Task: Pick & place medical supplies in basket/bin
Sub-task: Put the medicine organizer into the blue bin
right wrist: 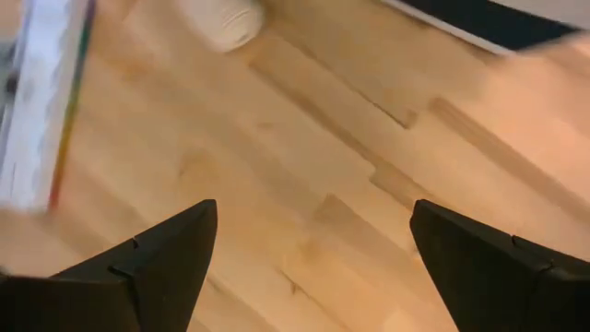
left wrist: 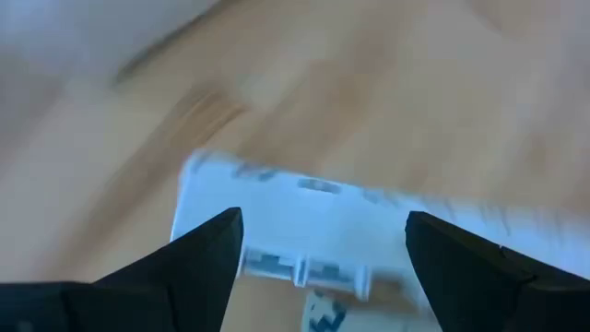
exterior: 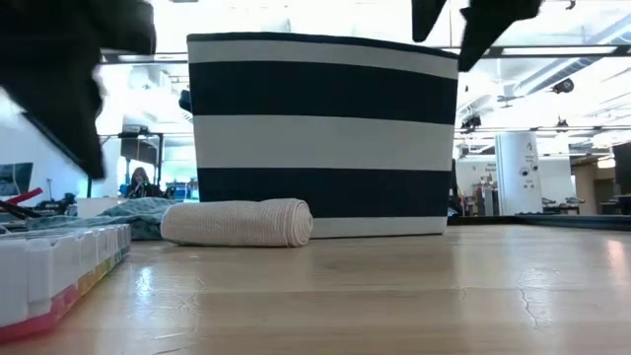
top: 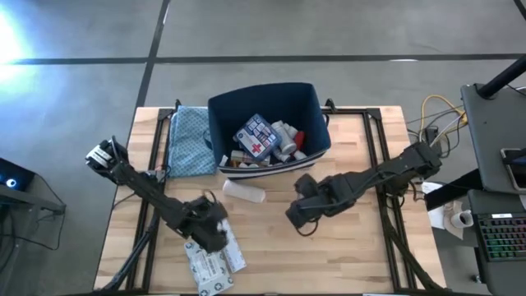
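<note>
Your left gripper (left wrist: 318, 249) stood with its fingers spread apart over the white pill organiser (top: 214, 259) at the near left of the table (top: 353, 255), holding nothing. The left wrist view showed the organiser's white body between and beyond the two dark fingers, apart from them. Whether the tips were touching its lid, you could not have told from these views.

Your right gripper (top: 301, 215) hung over bare wood near the table's middle, its fingers also wide apart and empty; its own camera saw only planks between them, with the white roll (right wrist: 230, 23) and an edge of the organiser farther off.

Outward from there, the white roll lay on its side just in front of the navy striped bin (top: 263, 103), near its front wall but seemingly not touching it. The bin stood at the far middle of the table and already held a good share of the supplies: the first-aid box (top: 256, 137) with its red cross, several white bottles, something small and red. A blue patterned cloth (top: 189, 141) lay just beside the bin on its left.

So you were well along, I'd judge. Three items, the roll, the organiser and a white patterned box beside it, remained on the table to be lifted in.
</note>
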